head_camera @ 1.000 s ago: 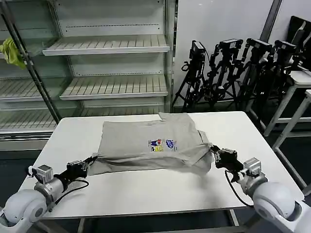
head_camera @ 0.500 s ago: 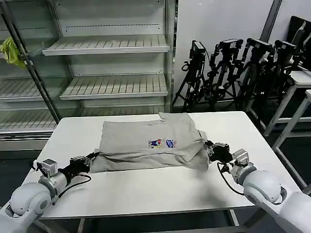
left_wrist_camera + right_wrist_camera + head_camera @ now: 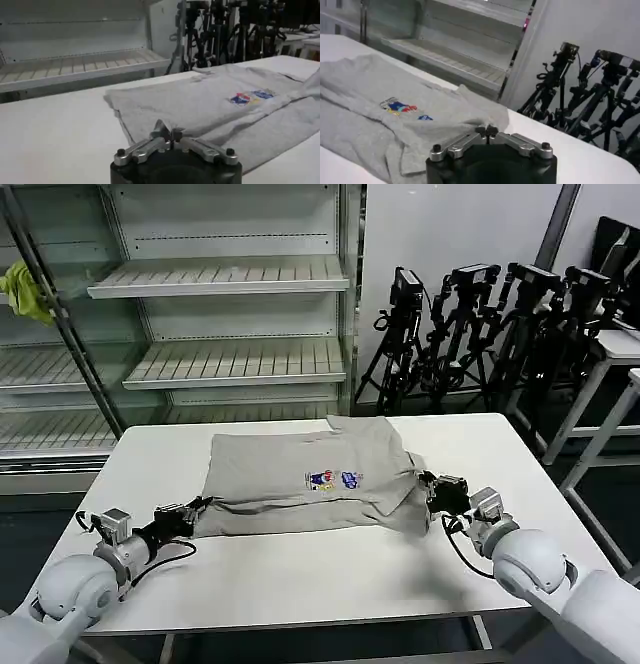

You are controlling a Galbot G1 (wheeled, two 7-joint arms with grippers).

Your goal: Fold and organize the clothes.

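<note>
The clothes are one light grey T-shirt (image 3: 300, 479) with a small coloured chest print (image 3: 333, 480), lying partly folded in the middle of the white table (image 3: 300, 574). My left gripper (image 3: 195, 511) is at the shirt's near left corner, shut on a pinch of its fabric (image 3: 161, 127). At the shirt's right edge my right gripper (image 3: 428, 489) is shut on the cloth too (image 3: 487, 129). The print also shows on the shirt (image 3: 220, 105) in the left wrist view and on the shirt (image 3: 375, 125) in the right wrist view.
Empty metal shelves (image 3: 220, 279) stand behind the table, with a yellow-green cloth (image 3: 22, 289) hanging at the far left. Black tripods (image 3: 480, 324) crowd the back right, beside another white table (image 3: 615, 349). Bare tabletop lies in front of the shirt.
Both grippers have moved away from me across the table, carrying the shirt's near edge with them. The front fold now lies farther back.
</note>
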